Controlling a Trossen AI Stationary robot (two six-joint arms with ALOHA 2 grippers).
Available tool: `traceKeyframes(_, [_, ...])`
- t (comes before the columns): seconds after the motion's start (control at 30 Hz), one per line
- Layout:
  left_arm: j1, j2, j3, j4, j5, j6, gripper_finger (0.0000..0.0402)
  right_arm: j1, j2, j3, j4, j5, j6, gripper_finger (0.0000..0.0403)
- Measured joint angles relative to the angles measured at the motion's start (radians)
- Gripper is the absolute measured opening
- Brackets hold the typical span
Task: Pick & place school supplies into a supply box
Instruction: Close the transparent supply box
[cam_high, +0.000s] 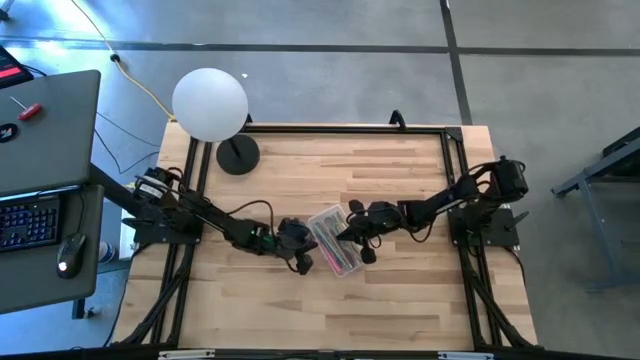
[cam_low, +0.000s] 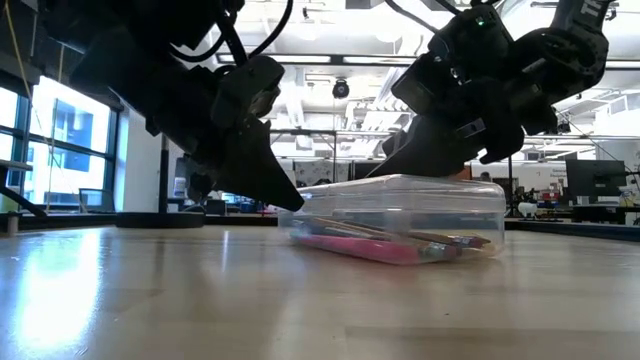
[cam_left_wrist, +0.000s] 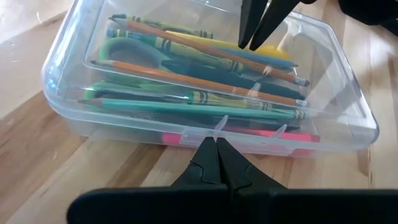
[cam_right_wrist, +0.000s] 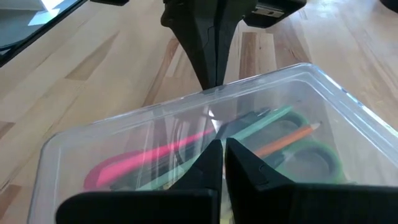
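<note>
Fingers of the left gripper (cam_left_wrist: 216, 144) and right gripper (cam_right_wrist: 222, 144) are closed, left tips at one long side and right tips over the lid of the shut clear supply box (cam_high: 334, 241), mid-surface, with pencils (cam_left_wrist: 205, 83), pens and scissors (cam_right_wrist: 317, 152) inside.

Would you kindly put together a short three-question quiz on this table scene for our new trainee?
1. True or false: the lid of the clear box is down over the pencils and scissors.
2. Which gripper is open? A) the left gripper B) the right gripper C) neither
3. Fill in: the white globe lamp stands on the table nearer the ____ arm.

Key: 1 true; the supplies lie inside under the closed lid. 2 C; both are shut, the left at a long side of the box, the right over its lid. 3 left.
</note>
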Motion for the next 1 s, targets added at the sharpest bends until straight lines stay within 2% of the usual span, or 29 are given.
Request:
traceKeyframes(0.13, [0.0, 0.0, 0.001, -0.009, 0.008, -0.012, 0.001, 0.001, -0.015, -0.002, 0.045, -0.007, -0.026, 0.0])
traceKeyframes(0.27, [0.003, 0.0, 0.002, -0.036, -0.007, -0.026, 0.001, 0.001, -0.109, -0.002, -0.012, -0.007, -0.042, 0.0])
traceKeyframes(0.47, [0.002, 0.0, 0.002, -0.044, -0.007, -0.027, 0.001, 0.002, -0.298, -0.002, -0.311, 0.095, -0.025, 0.0])
traceKeyframes(0.6, [0.001, 0.0, 0.002, -0.043, -0.011, -0.026, 0.001, 0.002, -0.376, 0.0, -0.541, 0.25, 0.041, 0.0])
traceKeyframes(0.67, [0.001, 0.0, 0.002, -0.043, -0.011, -0.026, 0.001, 0.001, -0.38, -0.002, -0.628, 0.3, 0.073, 0.0])
traceKeyframes(0.73, [0.001, 0.0, 0.002, -0.038, -0.011, -0.027, 0.001, -0.005, -0.365, -0.002, -0.643, 0.302, 0.101, 0.0])
traceKeyframes(1.0, [0.001, 0.0, 0.001, -0.021, 0.004, -0.027, 0.001, -0.006, -0.206, 0.0, -0.456, 0.209, 0.075, 0.0])
